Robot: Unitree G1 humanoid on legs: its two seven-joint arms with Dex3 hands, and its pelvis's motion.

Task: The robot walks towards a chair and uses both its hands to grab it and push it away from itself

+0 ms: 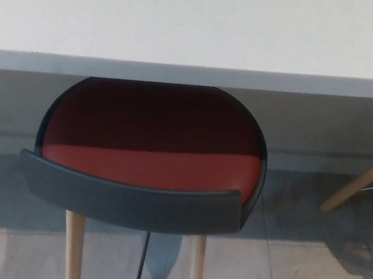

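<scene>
A chair with a dark grey shell and a red seat stands in the middle of the head view. Its curved backrest faces me, and two pale wooden legs run down to the floor. The front part of the seat sits under the edge of a white table. Neither of my hands shows in the picture.
The white table fills the upper part of the view, its edge running across above the seat. At the right edge are the wooden legs of another chair. Grey tiled floor lies below.
</scene>
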